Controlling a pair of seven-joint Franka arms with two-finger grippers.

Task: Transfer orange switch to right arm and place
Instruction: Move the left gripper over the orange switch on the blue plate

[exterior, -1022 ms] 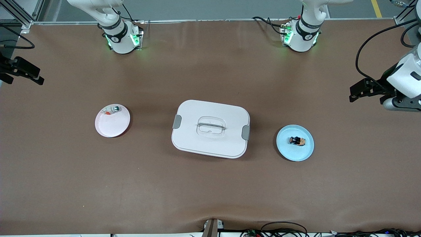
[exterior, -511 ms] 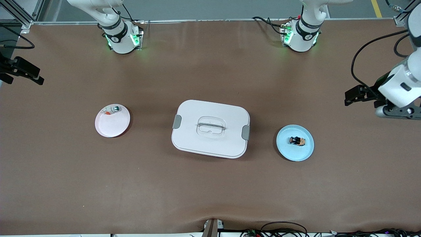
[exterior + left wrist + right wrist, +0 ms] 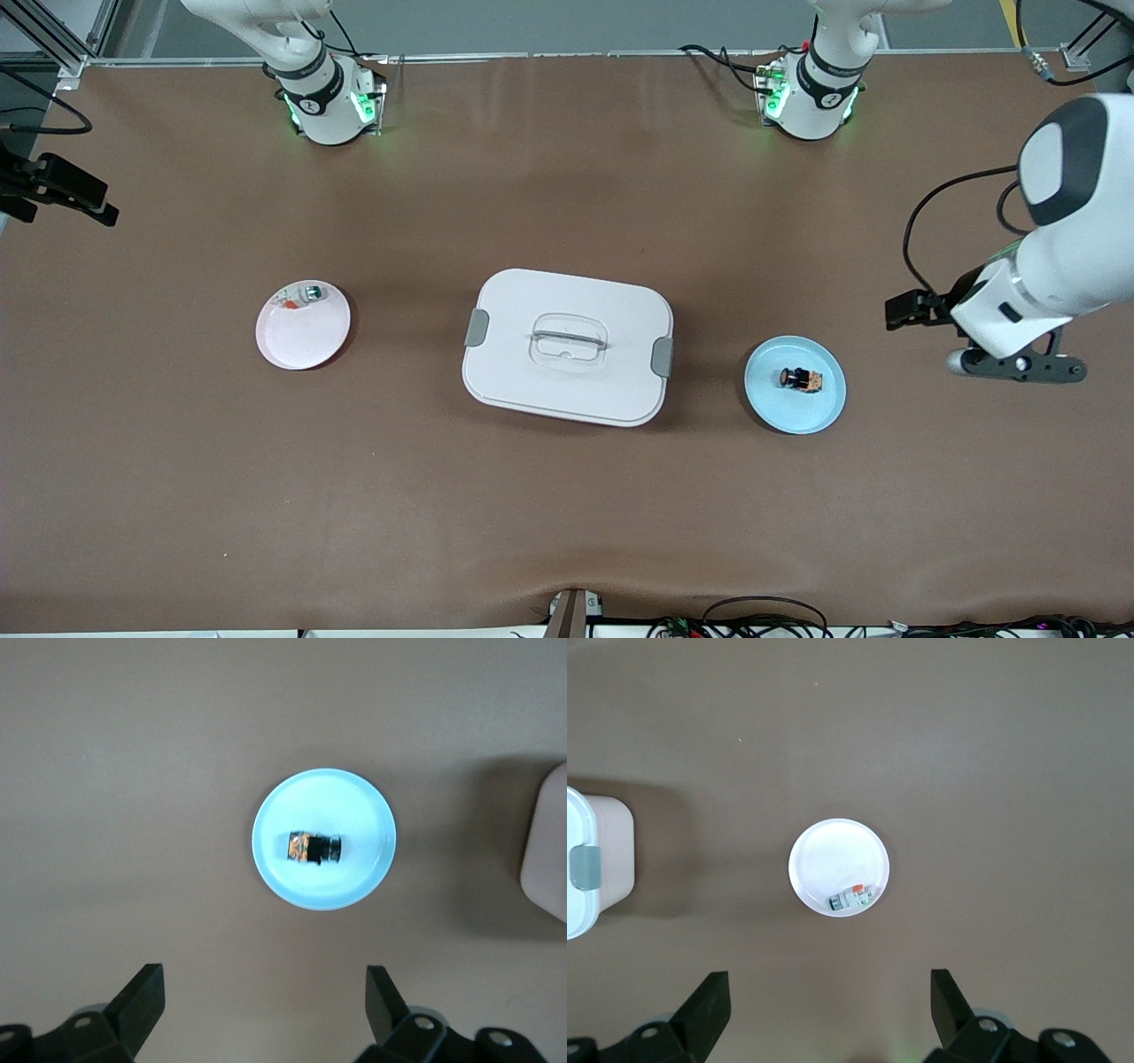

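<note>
My left gripper [image 3: 261, 1010] hangs wide open above the table at the left arm's end, beside the blue plate, holding nothing.

The orange switch [image 3: 801, 379] lies on its side in the middle of the blue plate [image 3: 819, 415], which sits on the brown table [image 3: 567, 514] between the white lidded box [image 3: 568, 346] and the left arm's end. In my left wrist view the switch [image 3: 314, 848] shows its black body and tan patch, well clear of my fingers [image 3: 142, 997]. My right gripper [image 3: 824, 1010] waits, spread just as wide, high over the pink plate [image 3: 297, 341], where a whitish part with a green end [image 3: 301, 297] rests near the rim.
</note>
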